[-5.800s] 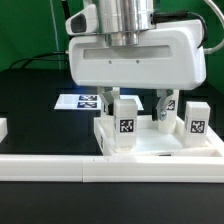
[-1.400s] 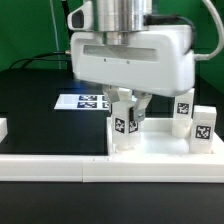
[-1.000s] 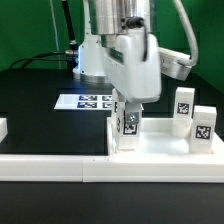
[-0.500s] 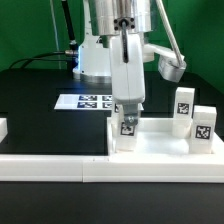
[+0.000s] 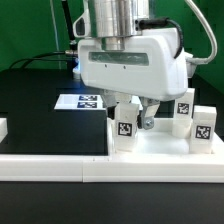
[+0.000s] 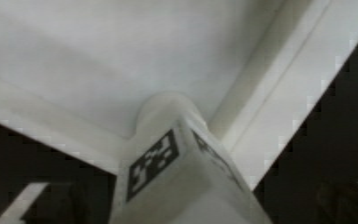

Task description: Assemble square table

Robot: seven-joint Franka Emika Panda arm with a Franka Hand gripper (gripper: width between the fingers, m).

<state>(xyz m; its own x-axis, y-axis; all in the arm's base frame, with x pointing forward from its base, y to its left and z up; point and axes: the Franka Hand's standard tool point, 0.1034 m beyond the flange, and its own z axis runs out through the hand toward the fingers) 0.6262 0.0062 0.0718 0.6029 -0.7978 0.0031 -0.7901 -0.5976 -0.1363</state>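
Observation:
The square table's white slab [image 5: 165, 150] lies rim up against the low white border wall [image 5: 60, 168]. One tagged leg block [image 5: 125, 125] stands upright in the slab's corner nearest the exterior view's left. My gripper [image 5: 130, 118] hangs straight over this leg with a finger on each side, jaws open and a gap at each side. In the wrist view the leg [image 6: 185, 170] rises between my dark fingers [image 6: 25, 200], with the slab [image 6: 105, 60] behind it. Two more leg blocks [image 5: 185, 108] [image 5: 203, 125] stand at the slab's right side.
The marker board [image 5: 85, 100] lies flat on the black table behind the slab, toward the exterior view's left. A small white part [image 5: 3, 128] sits at the left edge. The border wall runs along the front.
My gripper has turned about its vertical axis over the corner leg, from broadside to edge-on and back to broadside. The slab has shifted right and squared up against the border wall.

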